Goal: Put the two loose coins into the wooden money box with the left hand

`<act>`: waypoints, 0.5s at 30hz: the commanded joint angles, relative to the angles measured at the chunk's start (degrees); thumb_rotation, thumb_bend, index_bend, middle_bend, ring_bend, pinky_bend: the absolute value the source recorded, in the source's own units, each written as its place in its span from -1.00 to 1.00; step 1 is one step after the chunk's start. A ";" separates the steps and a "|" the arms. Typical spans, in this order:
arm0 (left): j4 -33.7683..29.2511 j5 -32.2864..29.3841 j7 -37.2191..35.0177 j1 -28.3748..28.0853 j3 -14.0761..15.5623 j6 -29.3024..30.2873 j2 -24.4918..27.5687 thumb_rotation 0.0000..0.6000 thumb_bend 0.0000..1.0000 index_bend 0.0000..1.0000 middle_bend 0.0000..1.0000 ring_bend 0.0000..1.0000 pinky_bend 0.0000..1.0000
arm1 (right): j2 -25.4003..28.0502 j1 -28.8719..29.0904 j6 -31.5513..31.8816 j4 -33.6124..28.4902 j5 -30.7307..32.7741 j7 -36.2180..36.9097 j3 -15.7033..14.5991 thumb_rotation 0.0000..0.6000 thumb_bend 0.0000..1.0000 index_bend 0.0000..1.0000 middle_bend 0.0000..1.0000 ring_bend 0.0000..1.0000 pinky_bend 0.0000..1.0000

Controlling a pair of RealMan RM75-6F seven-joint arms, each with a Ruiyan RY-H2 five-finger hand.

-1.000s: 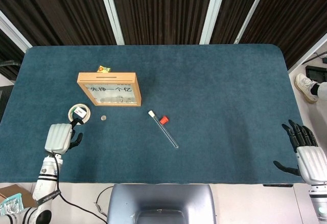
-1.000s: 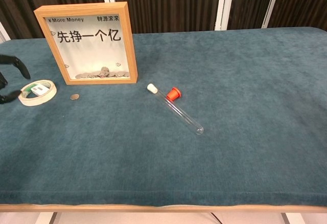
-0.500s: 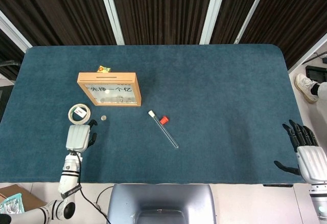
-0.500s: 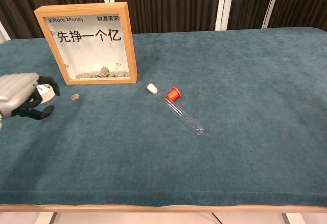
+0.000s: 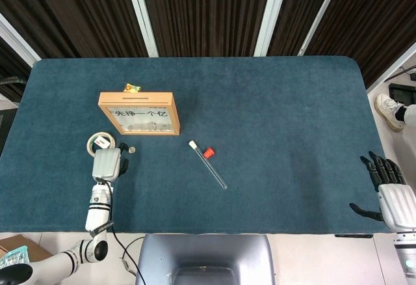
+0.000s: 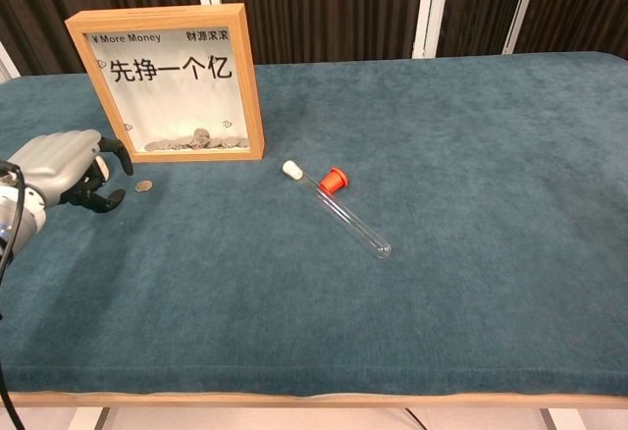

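The landmark here is the wooden money box [image 5: 139, 112], a framed glass-fronted case standing upright on the teal table [image 5: 279, 116], left of centre, with printed lettering on its face and a small heap of coins lying inside along its bottom edge.

Nearest the robot's edge of the table, well to the right of the box and far from everything else, the right hand [image 5: 387, 192] is held up at the corner with its dark fingers spread apart and nothing in it.

Closer to the box, just in front of its left corner, the left hand [image 6: 67, 168] hangs low over the cloth, palm down, with its dark fingers curled downward. It holds nothing that can be seen; whether the fingertips touch the cloth cannot be told. One loose coin [image 6: 144, 186] lies flat on the cloth just beside those fingers, in front of the box's left end and apart from the frame. A second loose coin cannot be made out in either view.

Partly under the hand, in front and to the left of the box, sits a roll of tape [image 5: 99, 142].

In front and to the right of the box lies a clear test tube [image 6: 339, 209] with a white stopper, slanting away from it, and a small red cap [image 6: 333, 181] touches its side.

Behind the box, close to its back edge, lies a small yellow wrapper [image 5: 132, 88].
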 commanded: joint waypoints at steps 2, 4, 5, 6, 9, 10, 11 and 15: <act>1.41 -0.63 0.80 -1.07 -1.11 -1.33 -1.12 1.00 -0.22 -0.08 1.00 1.00 1.00 | -0.02 0.00 0.00 -0.03 0.36 -0.04 0.17 1.00 -0.77 -1.00 -1.00 -1.00 -1.00; 1.84 -1.40 0.98 -1.55 -1.76 -2.62 -1.62 1.00 -0.19 -0.06 1.00 1.00 1.00 | -0.05 0.04 -0.15 -0.05 0.55 -0.18 0.20 1.00 -0.77 -1.00 -1.00 -1.00 -1.00; 1.85 -1.76 0.86 -1.73 -2.09 -3.18 -1.75 1.00 -0.16 -0.06 1.00 1.00 1.00 | -0.05 0.06 -0.20 -0.08 0.49 -0.26 0.16 1.00 -0.77 -1.00 -1.00 -1.00 -1.00; 1.99 -2.01 0.86 -1.90 -2.35 -3.61 -1.88 1.00 -0.13 -0.06 1.00 1.00 1.00 | -0.07 0.08 -0.22 -0.11 0.44 -0.35 0.14 1.00 -0.77 -1.00 -1.00 -1.00 -1.00; 2.55 -2.45 0.87 -2.31 -2.96 -4.28 -2.34 1.00 -0.12 -0.07 1.00 1.00 1.00 | -0.14 0.09 -0.22 -0.18 0.31 -0.45 0.07 1.00 -0.77 -1.00 -1.00 -1.00 -1.00; 2.99 -2.45 1.02 -2.47 -3.08 -4.33 -2.57 1.00 -0.12 -0.07 1.00 1.00 1.00 | -0.13 0.09 -0.22 -0.17 0.36 -0.42 0.09 1.00 -0.77 -1.00 -1.00 -1.00 -1.00; 3.35 -2.44 1.08 -2.60 -3.19 -4.32 -2.78 1.00 -0.12 -0.07 1.00 1.00 1.00 | -0.12 0.08 -0.20 -0.17 0.41 -0.37 0.11 1.00 -0.77 -1.00 -1.00 -1.00 -1.00; 5.18 -2.32 1.16 -3.20 -3.61 -4.43 -3.76 1.00 -0.12 -0.11 1.00 1.00 1.00 | -0.01 0.09 -0.25 -0.20 0.46 -0.13 0.13 1.00 -0.77 -1.00 -1.00 -1.00 -1.00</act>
